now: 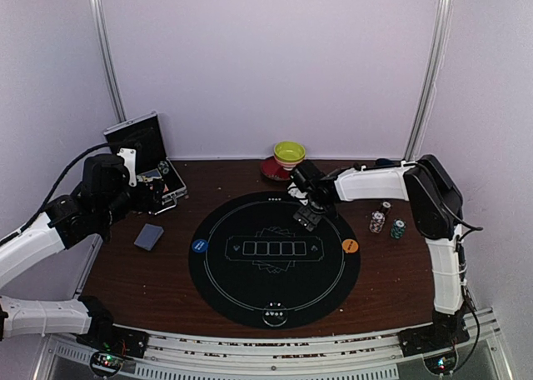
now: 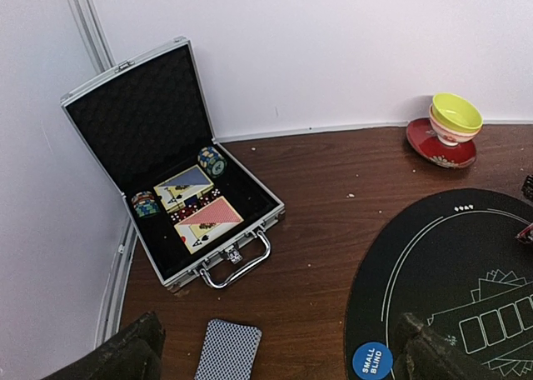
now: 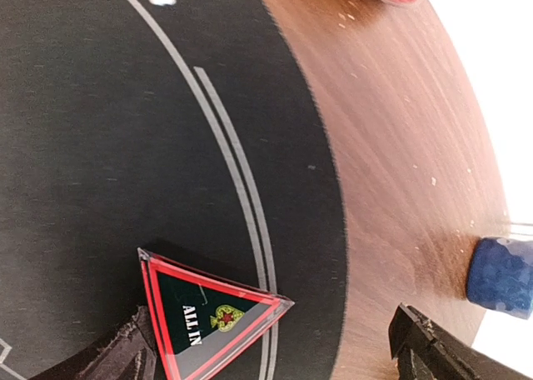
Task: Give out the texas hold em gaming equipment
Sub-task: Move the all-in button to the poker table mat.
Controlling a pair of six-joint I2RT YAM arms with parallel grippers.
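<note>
We see both claws spread wide and holding nothing. The left claw point(image 2: 279, 347) hangs over the left edge of the desk point(image 1: 141, 284), above a blue-backed deck of cards point(image 2: 227, 352) lying flat on the wood. In the far left corner an open metal case point(image 2: 133, 122) holds more cards point(image 2: 198, 205) and chips point(image 2: 211, 159).

The right claw point(image 1: 310, 217) hovers low over the far part of the round black mat point(image 1: 275, 301). A red-edged ALL IN triangle point(image 3: 208, 322) lies on the mat between its fingers, close to one of them. A blue disc point(image 1: 200, 246) sits at the mat's left rim and an orange disc point(image 1: 350, 246) at its right. Three chip stacks point(image 1: 377, 222) stand near the desk's right edge. A yellow-green bowl point(image 1: 289, 153) on a red saucer point(image 1: 268, 170) sits by the far edge.
</note>
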